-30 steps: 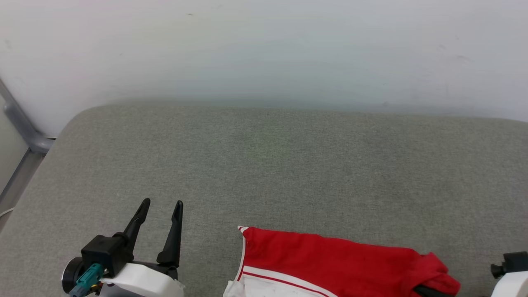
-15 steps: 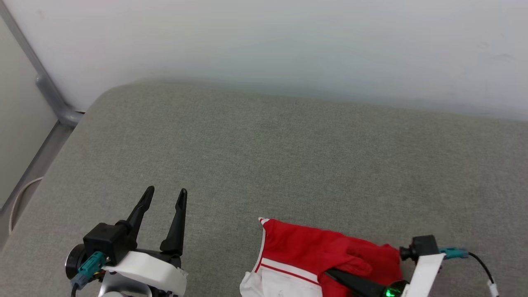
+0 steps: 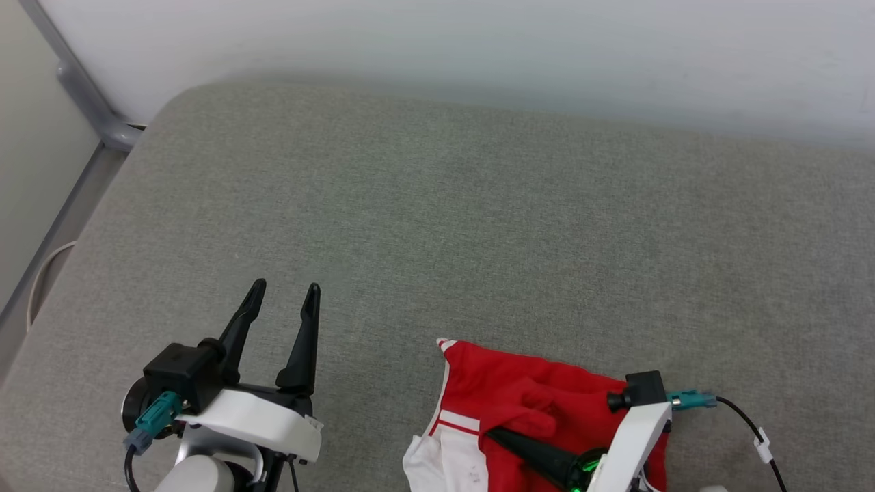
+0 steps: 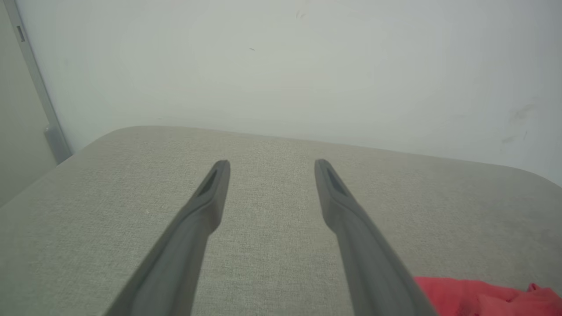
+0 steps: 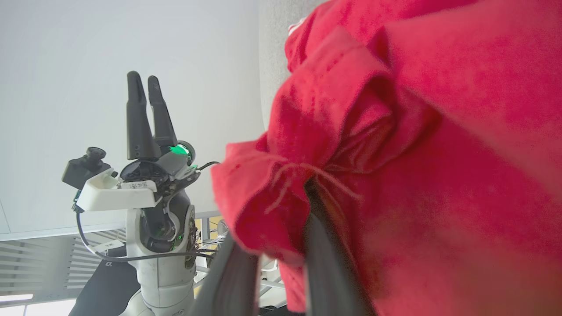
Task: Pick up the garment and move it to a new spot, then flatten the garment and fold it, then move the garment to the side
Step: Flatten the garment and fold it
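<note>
The garment (image 3: 519, 389), red with a white striped-trim sleeve, lies bunched at the near edge of the grey cushion (image 3: 478, 225). My right gripper (image 3: 495, 432) reaches into it from the right, its dark fingers pointing left under a raised fold. In the right wrist view the right gripper (image 5: 290, 245) has a bunch of the garment (image 5: 395, 131) caught between its two fingers, which stand slightly apart. My left gripper (image 3: 286, 287) hovers open and empty over bare cushion, left of the garment. The left wrist view shows my open left gripper (image 4: 272, 164) and a red corner of the garment (image 4: 483, 298).
A white wall (image 3: 478, 41) runs behind the cushion. A grey metal rail (image 3: 89, 96) and the cushion's rounded left edge lie at the far left. A black cable (image 3: 752, 427) trails from my right wrist. Wide bare cushion spreads beyond the garment.
The head camera has tilted and turned. My right gripper has come in from the right, drawing the garment's right side leftward into a bunch. Its fingers have eased slightly apart. The left gripper stays open.
</note>
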Motion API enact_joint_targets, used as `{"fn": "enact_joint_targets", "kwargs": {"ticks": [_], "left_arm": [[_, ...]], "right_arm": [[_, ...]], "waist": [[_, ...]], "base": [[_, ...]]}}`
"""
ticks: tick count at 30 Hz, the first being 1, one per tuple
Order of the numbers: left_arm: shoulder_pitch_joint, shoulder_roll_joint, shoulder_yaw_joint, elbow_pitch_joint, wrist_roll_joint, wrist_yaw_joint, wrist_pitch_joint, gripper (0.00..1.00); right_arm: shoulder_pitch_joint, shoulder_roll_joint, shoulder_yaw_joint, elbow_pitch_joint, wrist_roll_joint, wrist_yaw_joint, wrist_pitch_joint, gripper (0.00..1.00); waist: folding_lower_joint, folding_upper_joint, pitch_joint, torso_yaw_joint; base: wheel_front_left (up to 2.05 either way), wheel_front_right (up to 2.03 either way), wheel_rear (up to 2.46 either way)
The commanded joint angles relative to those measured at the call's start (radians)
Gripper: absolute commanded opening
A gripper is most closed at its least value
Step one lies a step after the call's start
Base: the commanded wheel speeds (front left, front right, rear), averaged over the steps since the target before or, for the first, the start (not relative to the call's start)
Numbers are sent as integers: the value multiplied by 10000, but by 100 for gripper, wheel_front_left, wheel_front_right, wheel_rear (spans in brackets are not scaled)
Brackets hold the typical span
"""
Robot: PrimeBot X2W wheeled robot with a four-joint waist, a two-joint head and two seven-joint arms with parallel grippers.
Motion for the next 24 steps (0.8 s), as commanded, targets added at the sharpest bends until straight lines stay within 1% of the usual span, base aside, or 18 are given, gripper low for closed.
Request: {"fn": "enact_joint_targets", "kwargs": {"ticks": [1, 5, 8, 12, 15, 19, 22, 23, 24], "left_arm": [[-164, -66, 22, 51, 68, -86, -43, 100], [-219, -171, 129, 241, 41, -189, -67, 100], [-271, -151, 230, 346, 78, -214, -71, 100], [-187, -113, 295, 420, 135, -185, -80, 100], [-66, -111, 306, 394, 185, -141, -83, 100], [41, -72, 303, 365, 257, -62, -87, 100], [127, -34, 352, 344, 340, 9, -90, 100], [127, -34, 352, 344, 340, 9, -90, 100], [165, -29, 372, 324, 377, 47, -90, 100]], "right_arm": [[-166, 13, 112, 141, -154, -5, -130, 100], [-385, -45, 468, 177, -513, -5, -433, 100], [-397, -102, 744, -21, -653, -5, -670, 100], [-550, -341, 1111, -633, -996, -5, -1227, 100], [-663, -645, 1420, -1288, -1550, -5, -1883, 100], [-731, -1314, 1539, -1857, -3239, -5, -3305, 100], [-590, -1663, 1040, -1847, -4828, -5, -4274, 100], [-590, -1663, 1040, -1847, -4828, -5, -4274, 100], [-509, -1747, 812, -1813, -5449, -5, -4519, 100]], "waist": [[-1, 0, 96, -71], [-1, 0, 119, -193], [-1, 0, 30, -289], [-1, 0, -177, -440], [-1, 0, -334, -535], [-1, 0, -563, -648], [-1, 0, -757, -760], [-1, 0, -757, -760], [-1, 0, -825, -801]], "base": [[0, 0, 0], [0, 0, 0], [0, 0, 0], [0, 0, 0], [0, 0, 0], [0, 0, 0], [0, 0, 0], [0, 0, 0], [0, 0, 0]]}}
